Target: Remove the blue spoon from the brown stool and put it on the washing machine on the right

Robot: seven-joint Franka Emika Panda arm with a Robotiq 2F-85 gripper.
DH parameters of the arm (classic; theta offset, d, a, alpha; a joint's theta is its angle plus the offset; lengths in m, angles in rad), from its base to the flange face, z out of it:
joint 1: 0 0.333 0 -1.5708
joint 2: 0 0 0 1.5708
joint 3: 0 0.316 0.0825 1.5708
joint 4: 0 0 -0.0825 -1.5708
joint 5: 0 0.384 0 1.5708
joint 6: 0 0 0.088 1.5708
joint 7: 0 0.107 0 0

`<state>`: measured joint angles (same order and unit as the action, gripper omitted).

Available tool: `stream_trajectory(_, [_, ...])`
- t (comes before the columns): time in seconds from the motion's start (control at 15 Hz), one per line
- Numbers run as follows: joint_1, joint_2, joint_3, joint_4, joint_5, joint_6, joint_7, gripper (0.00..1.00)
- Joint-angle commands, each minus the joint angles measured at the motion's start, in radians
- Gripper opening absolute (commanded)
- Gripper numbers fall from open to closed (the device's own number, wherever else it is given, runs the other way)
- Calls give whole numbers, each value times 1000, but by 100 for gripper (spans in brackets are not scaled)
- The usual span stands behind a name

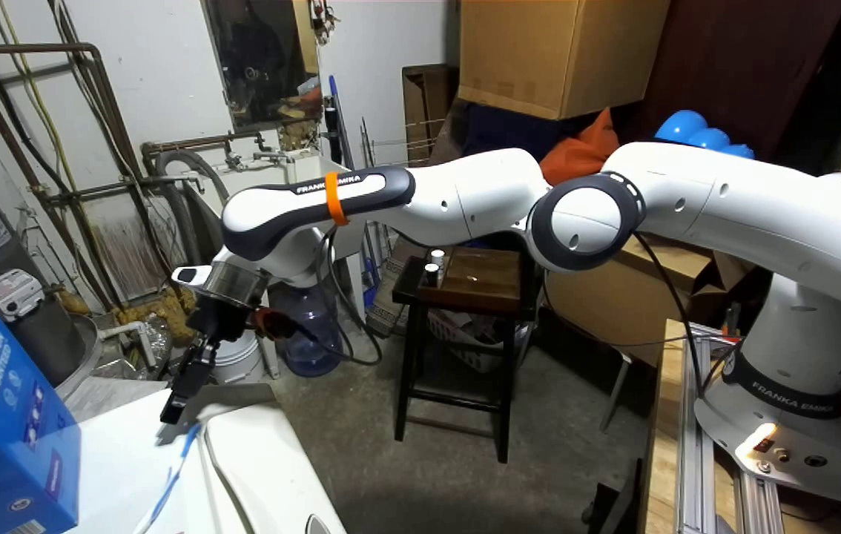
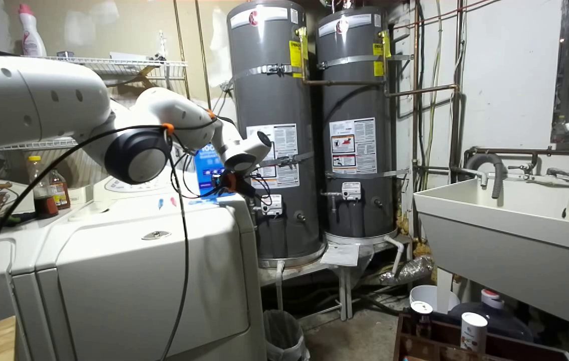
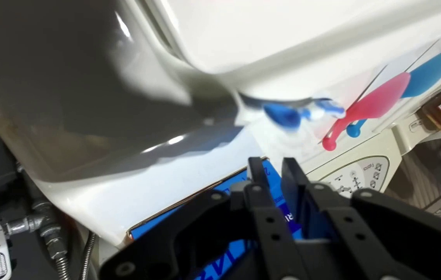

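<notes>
Although the blue spoon was blurred in the wrist view, it appeared to be still coming down onto the washing machine, ahead of the pincer, whose tips stood slightly apart with only the blue box showing through the gap. The transfer seemed almost done, with only withdrawal probably left. In an exterior view, the brown stool stood well apart from the pincer, while the spoon showed just beside its tips. The arm stretched out nearly level, its wrist bent so the pincer slanted down over the machine. In an exterior view, the pincer hung before a grey water heater, its gap impossible to tell there.
</notes>
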<state>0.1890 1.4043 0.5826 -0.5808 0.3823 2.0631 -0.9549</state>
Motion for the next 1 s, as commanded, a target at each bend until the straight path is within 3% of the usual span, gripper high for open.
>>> stream_trajectory(0.0, [15,37,14,72,2,-45,-1,49])
stream_trajectory(0.2, [14,39,16,77,3,-58,-4,66])
stream_trajectory(0.33, [14,38,16,77,2,-64,-4,84])
stream_trajectory(0.53, [14,36,13,79,1,-51,-4,99])
stream_trajectory(0.93, [8,2,-11,95,-19,-11,-9,100])
